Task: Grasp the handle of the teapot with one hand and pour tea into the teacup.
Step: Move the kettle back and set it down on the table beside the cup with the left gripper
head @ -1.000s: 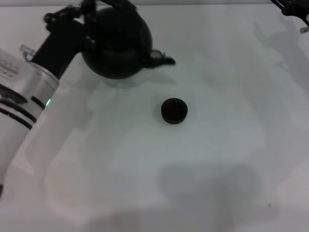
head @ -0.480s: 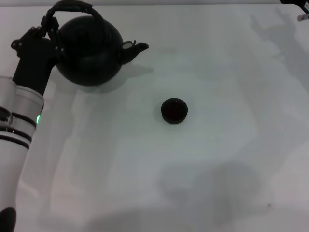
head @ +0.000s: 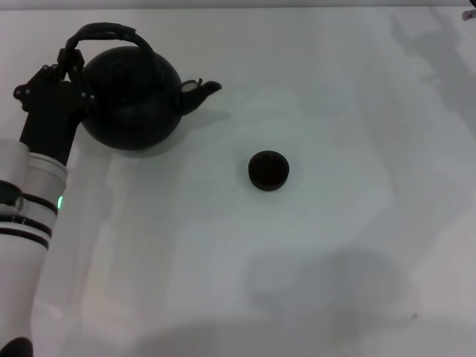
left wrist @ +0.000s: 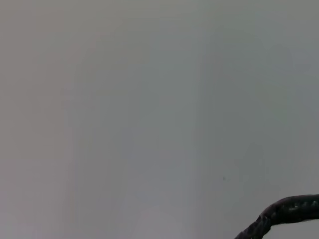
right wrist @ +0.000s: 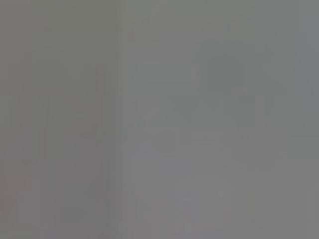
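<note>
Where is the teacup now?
In the head view, the teacup stands alone near the table's middle, apart from the teapot, on its spout side.

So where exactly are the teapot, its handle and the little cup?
teapot [head: 134, 100]: head view, on its round black body.
handle [head: 111, 31]: head view, on the top of the dark arch.
teacup [head: 268, 169]: head view, on the middle of the cup.

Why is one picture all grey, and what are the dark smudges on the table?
Right wrist view: featureless grey blur, nothing recognisable. Head view: soft shadows on the white table, darkest near the bottom and top right. Left wrist view: blank grey except a wrapped dark arched handle.
</note>
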### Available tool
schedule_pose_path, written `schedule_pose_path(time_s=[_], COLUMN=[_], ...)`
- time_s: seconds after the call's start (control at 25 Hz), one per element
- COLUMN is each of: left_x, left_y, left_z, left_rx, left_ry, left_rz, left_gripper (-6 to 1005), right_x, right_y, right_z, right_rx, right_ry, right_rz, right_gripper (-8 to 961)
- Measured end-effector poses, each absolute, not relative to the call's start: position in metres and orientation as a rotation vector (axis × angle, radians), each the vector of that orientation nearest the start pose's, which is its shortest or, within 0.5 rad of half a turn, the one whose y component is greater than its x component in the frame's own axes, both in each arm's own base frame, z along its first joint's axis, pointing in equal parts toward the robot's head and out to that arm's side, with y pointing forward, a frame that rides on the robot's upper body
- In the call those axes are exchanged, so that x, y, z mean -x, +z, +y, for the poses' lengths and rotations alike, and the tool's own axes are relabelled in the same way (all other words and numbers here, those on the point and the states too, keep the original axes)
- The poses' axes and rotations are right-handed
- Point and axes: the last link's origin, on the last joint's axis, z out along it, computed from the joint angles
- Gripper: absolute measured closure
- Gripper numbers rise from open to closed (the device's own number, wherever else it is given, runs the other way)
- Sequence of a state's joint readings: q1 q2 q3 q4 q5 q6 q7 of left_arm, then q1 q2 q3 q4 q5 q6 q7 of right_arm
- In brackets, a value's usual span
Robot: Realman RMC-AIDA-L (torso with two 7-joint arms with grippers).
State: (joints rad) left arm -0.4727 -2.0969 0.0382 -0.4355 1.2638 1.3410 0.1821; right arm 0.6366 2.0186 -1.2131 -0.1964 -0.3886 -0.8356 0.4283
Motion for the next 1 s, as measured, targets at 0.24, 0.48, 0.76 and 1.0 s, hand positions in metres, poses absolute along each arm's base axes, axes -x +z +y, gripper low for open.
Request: schedule_pose_path(time_s=[0.24,0.48,0.76,1.0], left_x=[0.2937,0.2956,0.2975,0.2996], left_y=[-0.0635,-0.0681,-0.0691,-0.0703], left_z=[0.2982,0.3022,0.3033,0.3035], left_rx=[1.554,1.588,1.604,1.623], left_ry=[-0.751,-0.732,-0.715,-0.696], left_rz=[-0.622,-0.651,-0.650,-0.646], left_gripper=[904,904,905,905], right_x=[-0.3016,-0.3035,-0.3056,-0.3060], right_y=[0.0236,0.0235,0.0237,0.0236], right_z=[0.4211,0.4205,0.4191,0.4188], right_rx=[1.734,1.731,1.722,1.721], right_ry=[0.613,0.606,0.607,0.607], right_rz=[0.560,0.568,0.578,0.579], right_gripper=[108,108,108,108])
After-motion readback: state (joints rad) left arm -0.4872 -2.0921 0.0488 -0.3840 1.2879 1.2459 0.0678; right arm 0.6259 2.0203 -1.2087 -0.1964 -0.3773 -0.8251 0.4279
